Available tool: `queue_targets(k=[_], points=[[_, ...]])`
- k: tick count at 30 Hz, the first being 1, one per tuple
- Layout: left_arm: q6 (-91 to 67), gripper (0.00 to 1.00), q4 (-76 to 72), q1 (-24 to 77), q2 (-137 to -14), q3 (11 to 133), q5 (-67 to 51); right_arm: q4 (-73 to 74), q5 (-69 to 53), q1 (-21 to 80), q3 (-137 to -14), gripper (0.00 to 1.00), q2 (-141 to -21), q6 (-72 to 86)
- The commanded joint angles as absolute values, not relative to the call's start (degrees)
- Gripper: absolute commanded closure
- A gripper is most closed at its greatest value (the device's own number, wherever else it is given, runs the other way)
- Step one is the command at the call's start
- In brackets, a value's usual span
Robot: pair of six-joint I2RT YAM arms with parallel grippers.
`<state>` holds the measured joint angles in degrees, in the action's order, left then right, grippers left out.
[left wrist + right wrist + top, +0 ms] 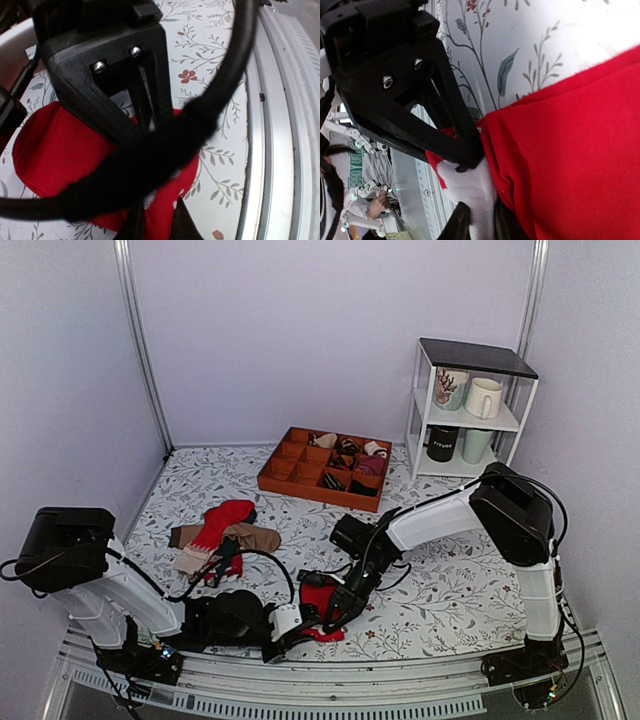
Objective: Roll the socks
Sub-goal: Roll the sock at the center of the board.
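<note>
1. The socks (318, 597) are sitting as a bright red lump on the flowery table (455, 585), close to the near edge and between the two arms.
2. The left gripper (157, 224) is sitting low at the left side of the lump. Its wrist cam is showing both fingers pinching a fold of red cloth, so it's clamped on the socks.
3. The right gripper (476, 222) is sitting at the right side. Its fingers are opening around the whitish cuff (469, 186) at the end of the red fabric, so that one's letting go of the socks.
4. The two grippers are working really close together. Each wrist cam is catching the other arm's black triangular finger right up against the sock.
5. A thick black cable (210, 115) is looping across the left wrist view and hiding a good chunk of the red cloth.
6. A mixed heap of socks (225, 532) is lying further back, left of centre and well apart from the red ones.
7. An orange divider tray (283, 468) is sitting near the back wall with rolled bundles filling some right-hand compartments. A white shelf (476, 356) holding mugs (484, 397) is standing just to its right.
</note>
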<state>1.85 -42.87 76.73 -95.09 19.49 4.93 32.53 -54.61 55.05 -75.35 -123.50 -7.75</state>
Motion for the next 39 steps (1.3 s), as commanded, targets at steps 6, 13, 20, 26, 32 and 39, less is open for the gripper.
queue_targets(k=[6,13,20,26,32,39], points=[[-12.2,1.00,-42.7,71.9,-97.0,15.1,-4.0,16.1,-37.9,55.1,-62.9,0.58,-107.9,-6.4],[-20.2,1.00,-42.0,69.3,-100.5,14.9,-13.5,-12.7,-30.1,56.9,-43.1,0.52,-90.0,-8.9],[-24.6,1.00,-42.6,68.3,-107.0,15.4,-20.0,-18.4,-13.4,68.7,-37.4,0.49,-88.6,-21.3],[-27.4,1.00,-45.0,67.6,-108.8,14.2,-21.6,-17.0,-6.8,73.4,-39.4,0.48,-94.2,-26.4],[-27.5,1.00,-45.4,67.6,-108.5,13.4,-21.9,-14.5,-4.6,74.1,-39.9,0.48,-95.9,-26.8],[-26.9,1.00,-45.2,67.2,-109.6,14.3,-22.6,-13.5,-2.8,75.5,-41.2,0.55,-98.6,-25.4]])
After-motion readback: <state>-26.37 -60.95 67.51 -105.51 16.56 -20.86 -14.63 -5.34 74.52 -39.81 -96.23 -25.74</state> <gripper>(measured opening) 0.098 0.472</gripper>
